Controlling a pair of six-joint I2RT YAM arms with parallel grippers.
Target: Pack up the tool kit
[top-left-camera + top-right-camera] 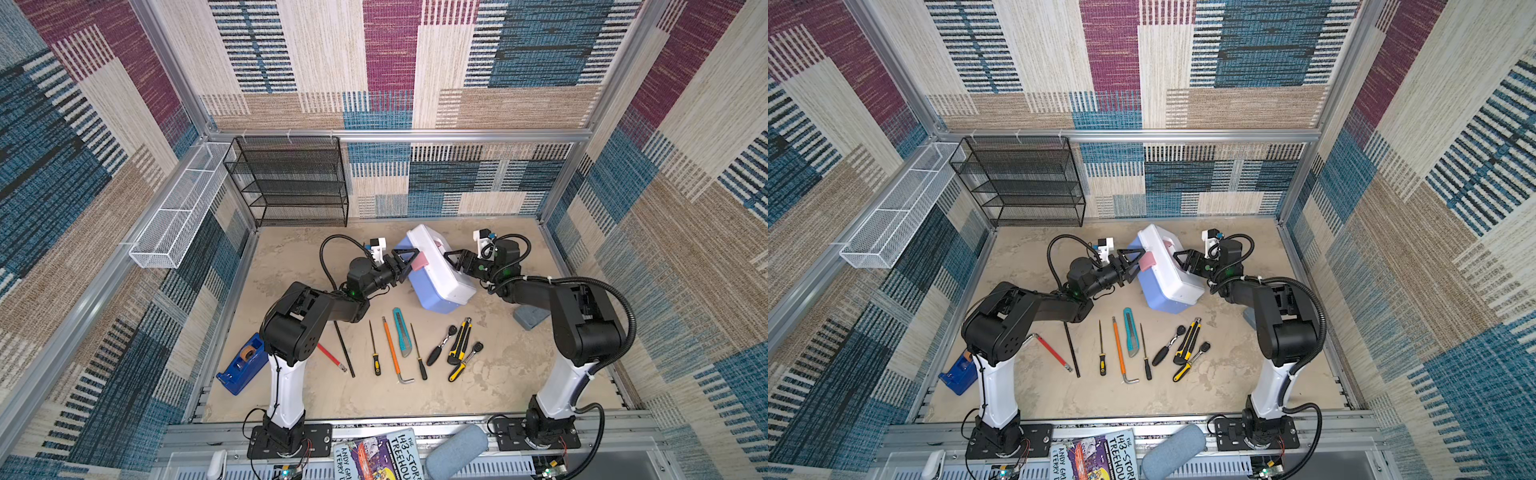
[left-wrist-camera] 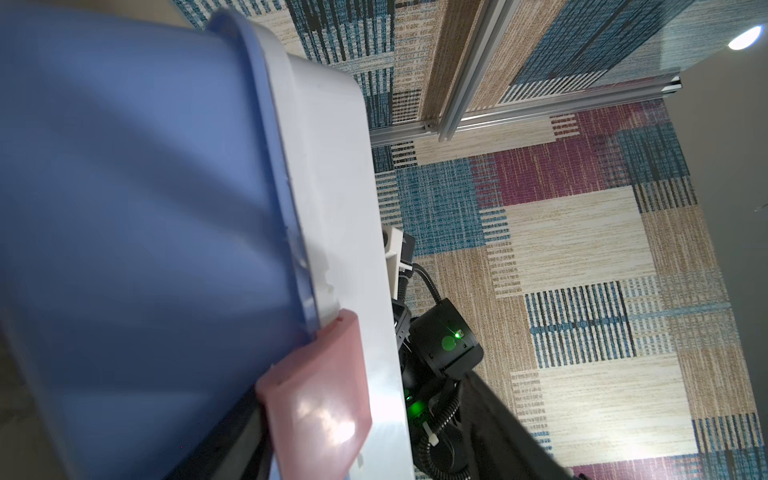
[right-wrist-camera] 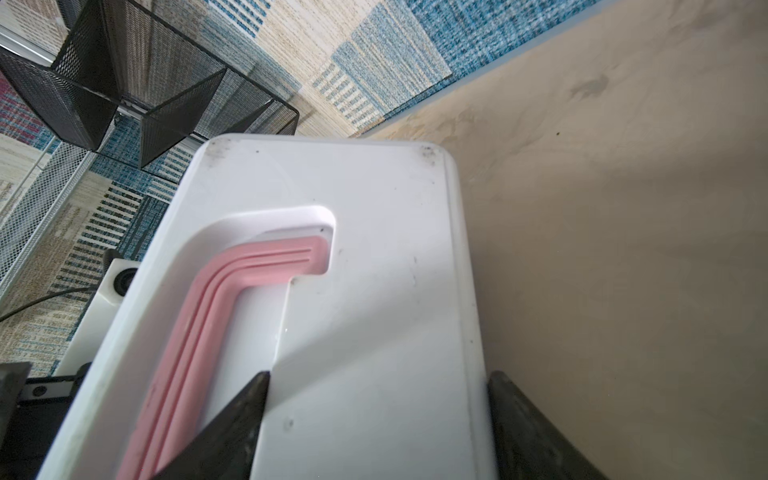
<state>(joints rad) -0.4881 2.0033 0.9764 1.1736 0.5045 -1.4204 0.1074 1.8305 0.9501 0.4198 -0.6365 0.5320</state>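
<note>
The tool kit point(image 1: 440, 270) point(image 1: 1169, 270) is a box with a white lid and a lavender-blue base, tilted up at the back middle of the table. My left gripper point(image 1: 409, 259) point(image 2: 370, 419) stands open at its front, with the pink latch point(image 2: 320, 399) between the jaws. My right gripper point(image 1: 454, 262) point(image 3: 378, 382) is shut on the lid: one finger in the recess of the pink handle point(image 3: 232, 291), the other on the lid's outer edge. Several slim hand tools lie in a row in front, among them a teal knife point(image 1: 402, 332) and an orange hex key point(image 1: 392, 351).
A dark blue tape dispenser point(image 1: 243, 365) sits at the front left and a flat grey pouch point(image 1: 530, 316) under my right arm. A black mesh shelf point(image 1: 291, 183) and a white wire basket point(image 1: 183, 208) stand at the back left. A book point(image 1: 378, 457) lies past the front rail.
</note>
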